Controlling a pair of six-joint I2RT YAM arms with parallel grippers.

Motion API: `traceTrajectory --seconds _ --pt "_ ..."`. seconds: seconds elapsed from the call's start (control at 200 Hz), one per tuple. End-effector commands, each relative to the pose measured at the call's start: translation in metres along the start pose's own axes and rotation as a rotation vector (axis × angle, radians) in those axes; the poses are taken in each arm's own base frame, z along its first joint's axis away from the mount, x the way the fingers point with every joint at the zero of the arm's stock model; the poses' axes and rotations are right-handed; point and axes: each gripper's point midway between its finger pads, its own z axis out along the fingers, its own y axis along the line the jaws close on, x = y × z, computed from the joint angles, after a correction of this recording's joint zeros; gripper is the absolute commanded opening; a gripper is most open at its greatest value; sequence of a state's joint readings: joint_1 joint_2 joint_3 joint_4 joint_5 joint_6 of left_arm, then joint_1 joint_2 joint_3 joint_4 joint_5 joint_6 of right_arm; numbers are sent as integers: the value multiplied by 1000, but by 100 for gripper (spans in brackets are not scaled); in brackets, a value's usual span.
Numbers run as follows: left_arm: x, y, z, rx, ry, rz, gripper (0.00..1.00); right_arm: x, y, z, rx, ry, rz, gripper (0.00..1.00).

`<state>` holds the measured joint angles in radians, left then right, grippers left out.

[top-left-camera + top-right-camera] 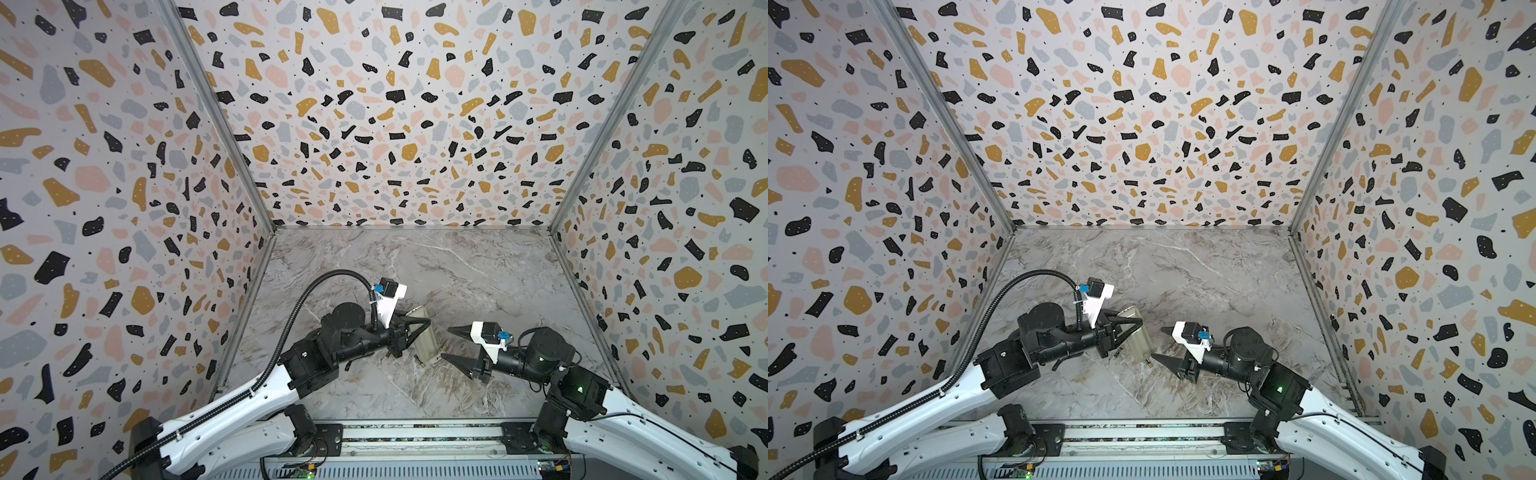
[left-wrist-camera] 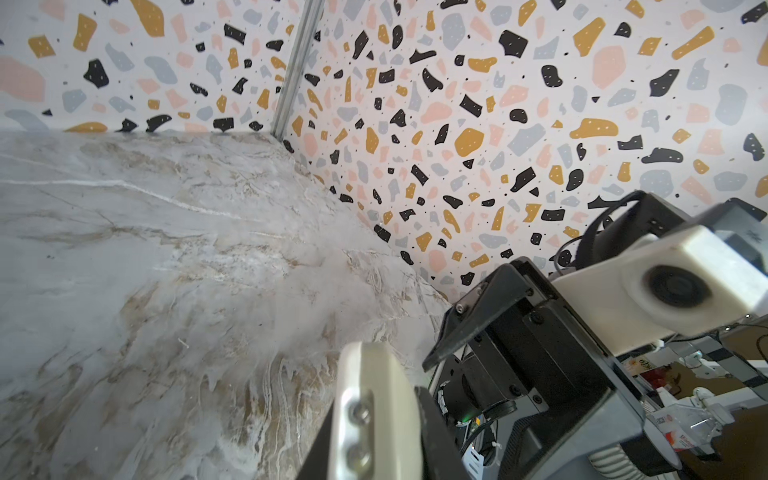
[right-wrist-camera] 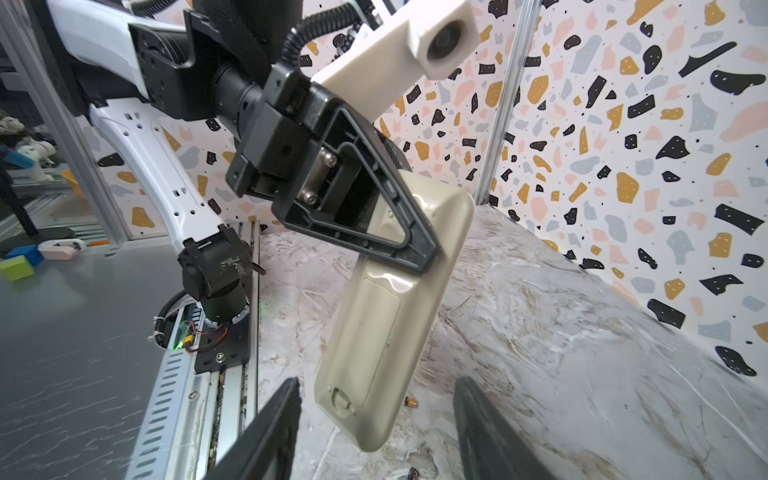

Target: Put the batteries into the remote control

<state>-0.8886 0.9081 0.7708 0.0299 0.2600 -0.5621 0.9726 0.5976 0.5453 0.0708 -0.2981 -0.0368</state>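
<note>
**A:** The remote (image 3: 382, 332) is up off the table (image 1: 457, 270), tilted, one end high and the other low. Its plain back faces the right wrist camera, no buttons on show.

**B:** Who's got it?

**A:** The left gripper (image 3: 428, 253). Its black fingers are clamped across the remote's upper half, and both top views show that pinch, with the pale body poking out below the fingers.

**B:** And the batteries?

**A:** Both down on the marble. The first battery (image 1: 420, 362) lies just off the remote's low end, coppery tip catching the light. The second battery (image 1: 388, 354) sits under the left gripper's body, half lost in shadow.

**B:** Right side?

**A:** The right gripper (image 1: 455, 346) is beside the remote, near but not touching. Its fingers are spread wide, with nothing held between them in the top views. From its own wrist camera, the remote's low end hangs framed between the two dark fingers (image 3: 270, 436), with the batteries on the marble underneath.
</note>
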Motion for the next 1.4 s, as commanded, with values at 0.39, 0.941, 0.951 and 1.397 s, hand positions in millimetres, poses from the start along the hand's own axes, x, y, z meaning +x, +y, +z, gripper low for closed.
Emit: traceTrajectory --seconds 0.39,0.941,0.951,1.397 --pt "40 42 1 107 215 -293 0 -2 23 21 81 105 -382 56" --pt "83 36 -7 183 365 -384 0 41 62 35 9 327 -711 58" --pt "84 36 -7 186 366 -385 0 40 62 35 9 325 -712 58" --pt "86 35 -7 204 354 -420 0 42 68 49 -44 285 -716 58"
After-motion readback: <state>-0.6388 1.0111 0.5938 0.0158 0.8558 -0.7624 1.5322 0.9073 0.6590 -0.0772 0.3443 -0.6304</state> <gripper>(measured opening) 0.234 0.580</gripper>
